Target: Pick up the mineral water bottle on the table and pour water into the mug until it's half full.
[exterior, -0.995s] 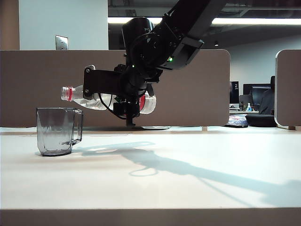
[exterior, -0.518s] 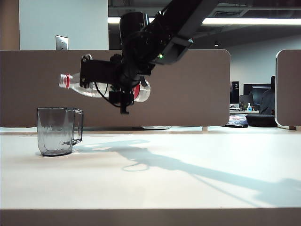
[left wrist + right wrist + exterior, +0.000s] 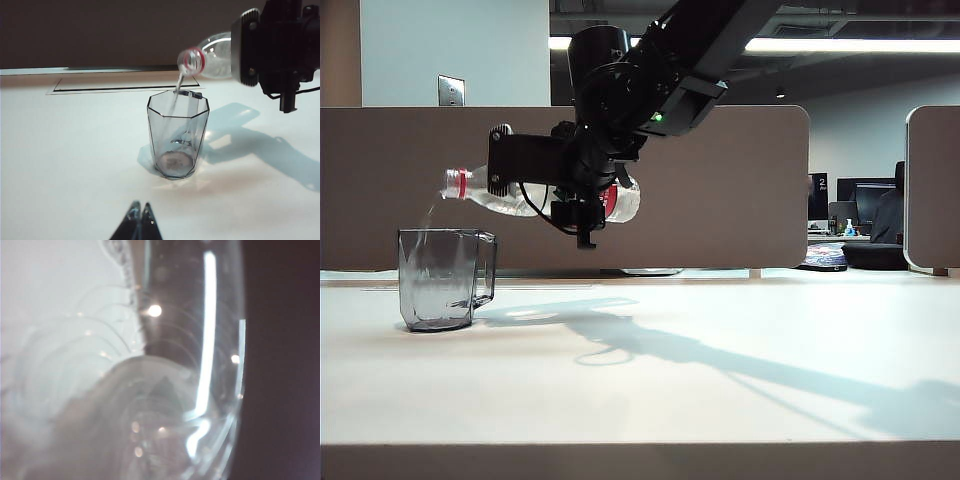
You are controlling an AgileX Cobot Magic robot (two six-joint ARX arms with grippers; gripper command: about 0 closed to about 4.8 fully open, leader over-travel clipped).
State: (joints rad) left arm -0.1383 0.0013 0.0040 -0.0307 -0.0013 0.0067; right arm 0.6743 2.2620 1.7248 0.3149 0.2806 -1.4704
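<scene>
In the exterior view, the right gripper (image 3: pixel 525 165), black and mounted on a dark arm reaching in from the upper right, is clamped around the body of the mineral water bottle (image 3: pixel 505 195), a clear plastic bottle with a red neck ring and a red-and-white label, held nearly level in the air with its open mouth pointing toward the left. A thin stream of clear water (image 3: pixel 428 213) falls from that mouth into the mug (image 3: pixel 445 278), a small smoky-grey transparent faceted mug with a squarish handle on its right side, which stands upright on the wide white table (image 3: pixel 650 380) near its left end. The left wrist view looks across the tabletop at the same mug (image 3: pixel 177 135) from another side; the bottle's red-ringed mouth (image 3: pixel 192 60) hangs just above the rim, the stream runs down inside the mug, and only a shallow pool lies at its bottom. The left gripper (image 3: pixel 139 220) shows at the lower edge with its dark fingertips pressed together, holding nothing, well apart from the mug. The right wrist view is filled by the blurred clear wall of the bottle (image 3: pixel 165 390) with bright highlights, close against the camera.
</scene>
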